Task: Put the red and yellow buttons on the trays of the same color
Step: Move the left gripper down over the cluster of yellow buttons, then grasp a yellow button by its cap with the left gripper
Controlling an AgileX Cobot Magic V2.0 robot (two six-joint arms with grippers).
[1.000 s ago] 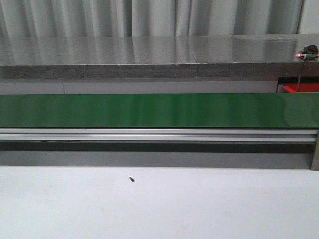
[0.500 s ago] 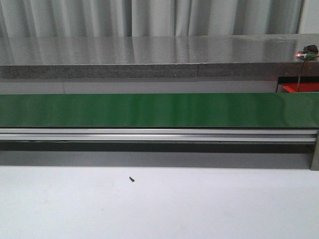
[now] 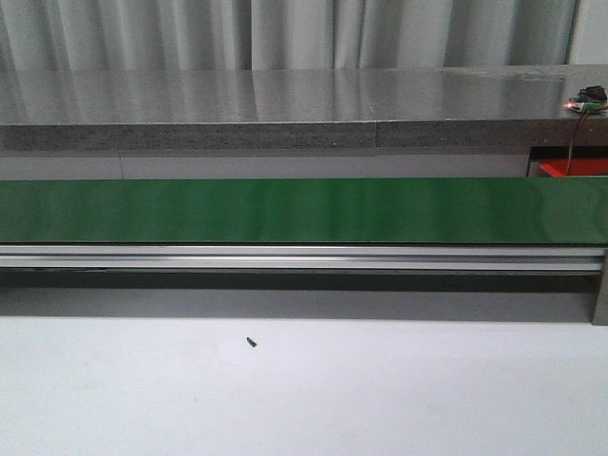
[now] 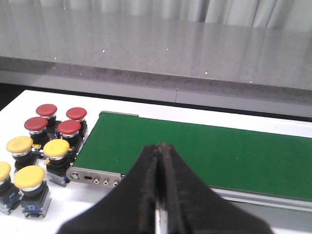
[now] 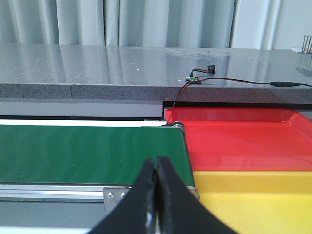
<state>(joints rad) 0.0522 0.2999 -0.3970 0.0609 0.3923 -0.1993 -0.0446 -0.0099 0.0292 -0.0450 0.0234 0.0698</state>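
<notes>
Left gripper (image 4: 160, 161) jaws pressed together over the green belt (image 4: 204, 151), red buttons (image 4: 58, 119) and yellow buttons (image 4: 34, 156) clustered beside the belt's end, right gripper (image 5: 156, 178) jaws pressed together, red tray (image 5: 243, 139) and yellow tray (image 5: 253, 195) empty at the other end.

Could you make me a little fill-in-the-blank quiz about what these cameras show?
1. The conveyor belt is coloured ____.
2. Beside the belt's end in the left wrist view stand four red buttons and four ____ buttons.
3. In the right wrist view, the red tray lies next to a ____ tray.
4. The left gripper and the right gripper both have their fingers ____.

Missing words: green; yellow; yellow; shut
</notes>
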